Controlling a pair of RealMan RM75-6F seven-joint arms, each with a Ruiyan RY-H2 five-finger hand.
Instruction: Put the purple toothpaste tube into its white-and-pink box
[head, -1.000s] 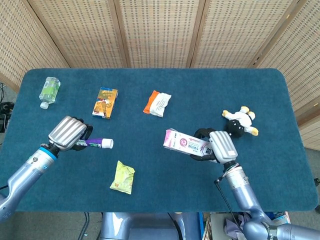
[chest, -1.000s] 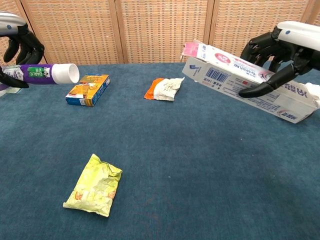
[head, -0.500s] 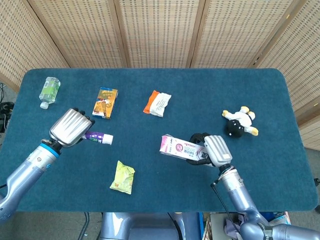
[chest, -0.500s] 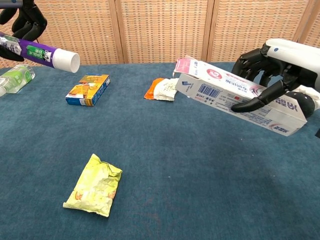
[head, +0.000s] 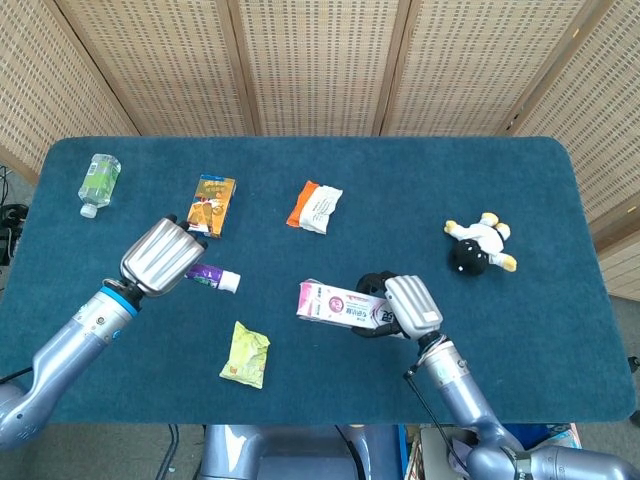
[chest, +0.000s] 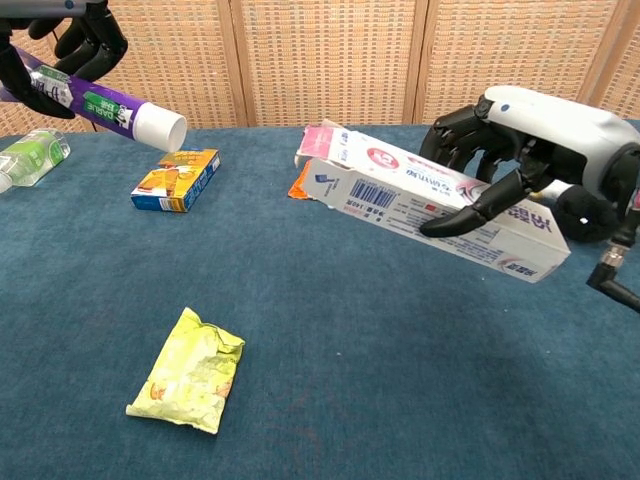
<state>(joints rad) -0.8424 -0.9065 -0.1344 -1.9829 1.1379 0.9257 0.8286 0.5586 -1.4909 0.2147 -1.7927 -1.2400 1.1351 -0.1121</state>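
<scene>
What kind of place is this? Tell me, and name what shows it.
Probably a robot test station, not a home: a blue carpeted table, woven cane screen panels behind it, and assorted props like a small plastic bottle and black-and-white plush toy.

Even, bright indoor light falls from above across the blue tabletop (head: 400, 180), leaving only soft, short shadows under the objects in the head view. Both views are sharp, with no motion blur visible. The ribbed metal back of the left hand (head: 160, 258) catches pale highlights, and the white shell of the right hand (chest: 545, 115) shows a mild sheen in the chest view. The woven screen (head: 320, 60) behind is evenly lit. The head view bends slightly at its borders, curving the tabletop's far corners; colours look natural and unclipped.
</scene>
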